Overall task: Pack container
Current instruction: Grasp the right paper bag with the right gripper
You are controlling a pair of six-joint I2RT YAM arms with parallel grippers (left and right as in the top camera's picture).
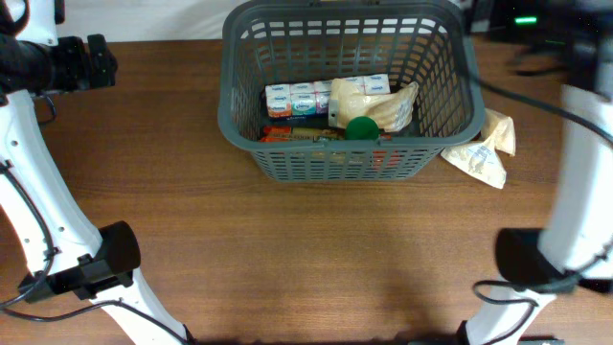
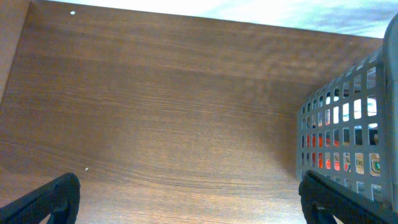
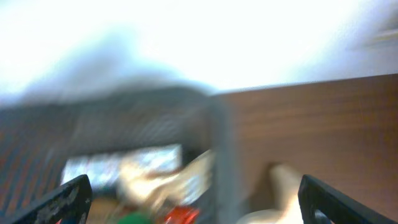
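Observation:
The dark grey slotted basket [image 1: 230,101] stands at the back middle of the table. In it lie a white pack with blue and green labels [image 1: 316,96], a cream bag [image 1: 388,107], a green round cap [image 1: 361,128] and an orange-red packet [image 1: 292,136]. A second cream bag [image 1: 488,149] lies on the table against the basket's right side. My left gripper [image 1: 105,60] is open and empty at the back left, left of the basket [image 2: 348,143]. My right gripper [image 3: 196,205] is open and empty, above the basket's right wall [image 3: 221,155] and the outside bag [image 3: 292,186]; this view is blurred.
The wooden table [image 1: 306,249] runs from the basket to the front edge. Both arm bases [image 1: 105,259] [image 1: 527,259] stand at the front corners. My moving right arm and its cable are at the back right.

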